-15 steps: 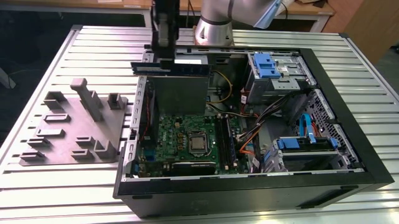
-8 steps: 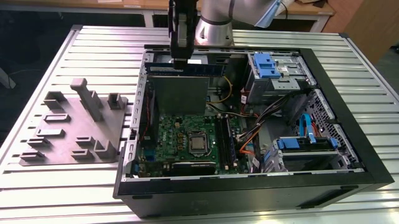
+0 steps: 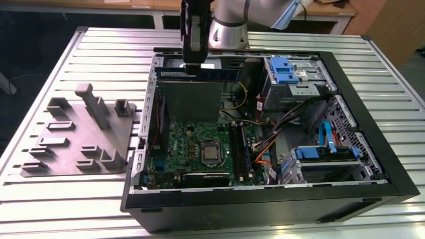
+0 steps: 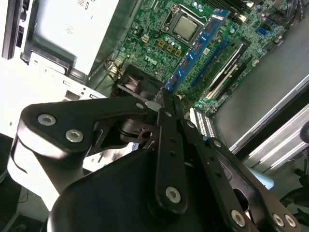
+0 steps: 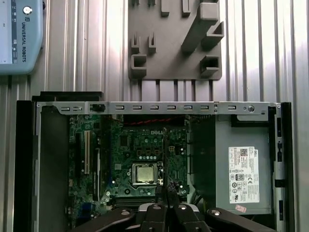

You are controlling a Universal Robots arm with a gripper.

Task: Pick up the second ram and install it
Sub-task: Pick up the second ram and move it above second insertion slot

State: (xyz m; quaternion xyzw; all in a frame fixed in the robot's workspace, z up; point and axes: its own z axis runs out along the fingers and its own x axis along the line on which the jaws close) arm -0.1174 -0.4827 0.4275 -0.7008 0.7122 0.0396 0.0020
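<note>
A: Status?
B: Pick-up done. Claw [image 3: 192, 67] pinches the ram [image 3: 199, 74], level in the air over the power supply [image 3: 192, 102] end of the case [image 3: 265, 199]. Install left: ram not seated, slots [image 3: 238, 149] well apart from it.
A: Count?
B: One ram held, one claw, one case, one tray [image 3: 79, 134] beside it on the worktop [image 3: 66, 209]. Sticks already in slots: cannot tell.

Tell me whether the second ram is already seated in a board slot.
No, in the exterior view the pincer holds the second ram in the air, apart from the green circuit board.
</note>
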